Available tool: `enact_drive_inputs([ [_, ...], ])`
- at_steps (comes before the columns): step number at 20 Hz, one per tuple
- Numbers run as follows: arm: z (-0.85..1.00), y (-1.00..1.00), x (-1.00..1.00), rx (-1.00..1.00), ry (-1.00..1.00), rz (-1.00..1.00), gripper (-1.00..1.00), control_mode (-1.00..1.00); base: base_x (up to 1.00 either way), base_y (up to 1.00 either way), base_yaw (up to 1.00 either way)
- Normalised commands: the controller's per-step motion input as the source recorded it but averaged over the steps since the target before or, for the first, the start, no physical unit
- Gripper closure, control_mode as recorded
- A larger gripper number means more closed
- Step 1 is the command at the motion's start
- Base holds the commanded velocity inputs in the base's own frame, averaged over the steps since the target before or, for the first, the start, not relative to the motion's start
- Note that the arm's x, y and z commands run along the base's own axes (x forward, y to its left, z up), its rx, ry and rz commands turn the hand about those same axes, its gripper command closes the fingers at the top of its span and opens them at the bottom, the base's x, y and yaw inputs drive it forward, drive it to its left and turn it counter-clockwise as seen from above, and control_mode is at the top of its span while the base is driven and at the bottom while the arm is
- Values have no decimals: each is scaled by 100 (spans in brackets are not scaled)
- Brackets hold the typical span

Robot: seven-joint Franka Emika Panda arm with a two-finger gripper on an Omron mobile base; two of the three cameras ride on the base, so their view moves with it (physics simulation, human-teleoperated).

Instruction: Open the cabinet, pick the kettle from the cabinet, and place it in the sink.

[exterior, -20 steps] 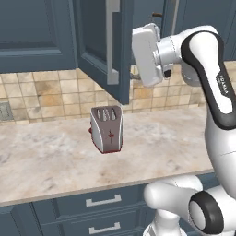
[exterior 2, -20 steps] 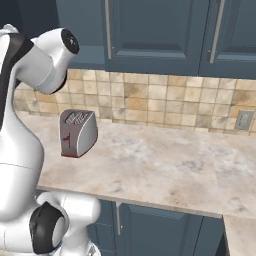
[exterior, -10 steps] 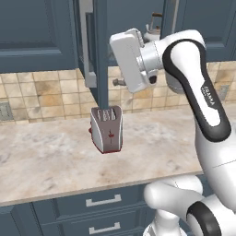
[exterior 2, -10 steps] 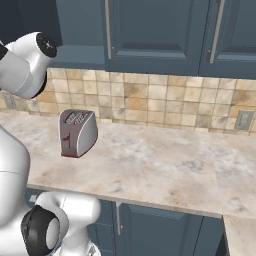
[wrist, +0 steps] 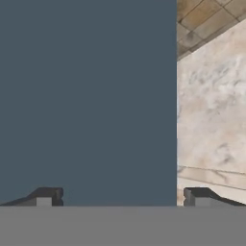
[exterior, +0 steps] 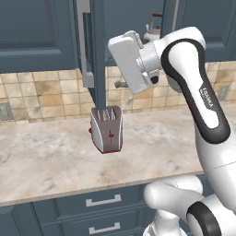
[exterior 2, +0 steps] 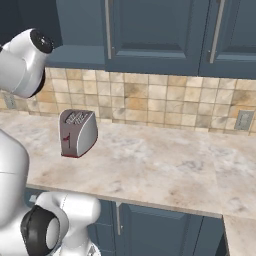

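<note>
- The white arm reaches up beside the swung-out door of the dark blue-grey cabinet, its gripper spread wide with nothing between the fingertips, looking straight at the flat face of that door.
- The kettle sits inside the opened cabinet, partly hidden behind the arm's wrist; its arched handle and lid knob show just above the hand.
- Risk, as a judgement: the door hangs close to the hand, so a careless swing toward the kettle could knock the door or catch its long silver handle.
- A second risk: the toaster stands on the counter directly below the door edge, and a kettle that slipped from a poor grip on its rounded body would likely fall near it.
- The sink lies outside these views, so the carry will probably need a wide sweep or a drive of the base.
- The beige marbled counter runs beneath a tan tiled wall, with blue drawers below.
</note>
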Motion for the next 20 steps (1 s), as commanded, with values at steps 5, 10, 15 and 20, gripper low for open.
enact_drive_inputs([
  [5,0,-17,0,-15,-1,0,-100,-100,0,0,0],
  [10,3,-28,0,-13,-2,0,-100,-100,0,0,0],
  [15,2,-32,0,-16,0,0,-100,-100,0,0,0],
  [20,2,-34,1,-17,-1,0,-100,-100,0,0,0],
])
